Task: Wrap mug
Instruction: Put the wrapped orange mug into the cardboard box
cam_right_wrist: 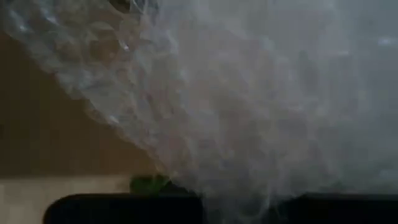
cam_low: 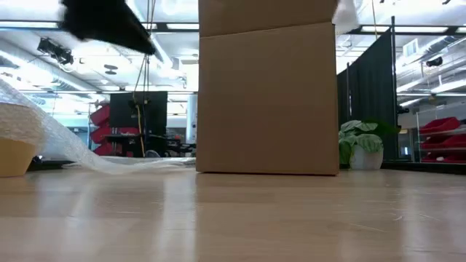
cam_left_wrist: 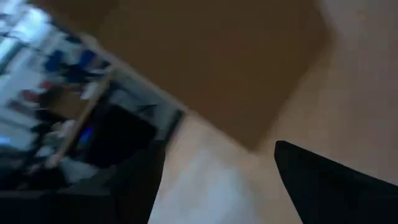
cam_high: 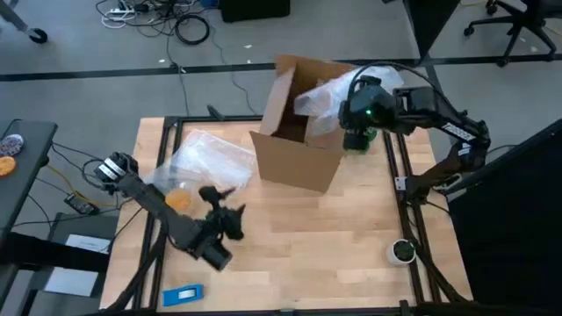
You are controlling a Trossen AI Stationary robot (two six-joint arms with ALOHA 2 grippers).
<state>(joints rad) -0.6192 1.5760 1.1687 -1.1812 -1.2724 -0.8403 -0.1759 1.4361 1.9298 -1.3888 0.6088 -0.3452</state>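
The orange mug (cam_high: pixel 178 200) stands on the table at the left, under the near edge of a clear bubble wrap sheet (cam_high: pixel 204 156). In the low view the mug (cam_low: pixel 14 156) shows at the far left beneath the wrap (cam_low: pixel 65 142). My left gripper (cam_high: pixel 224 204) hovers open just right of the mug, with nothing between its fingers (cam_left_wrist: pixel 323 186). My right gripper (cam_high: pixel 358 132) hangs over the right edge of the open cardboard box (cam_high: pixel 299 145). More bubble wrap (cam_high: pixel 327 95) bulges out of that box. That wrap (cam_right_wrist: pixel 249 93) fills the right wrist view above the fingers.
The box (cam_low: pixel 268 98) stands at the table's far middle with its flaps up. A small dark green round object with a white rim (cam_high: pixel 402 252) sits near the right front corner. A blue item (cam_high: pixel 183 295) lies at the left front edge. Bare wood lies in front of the box.
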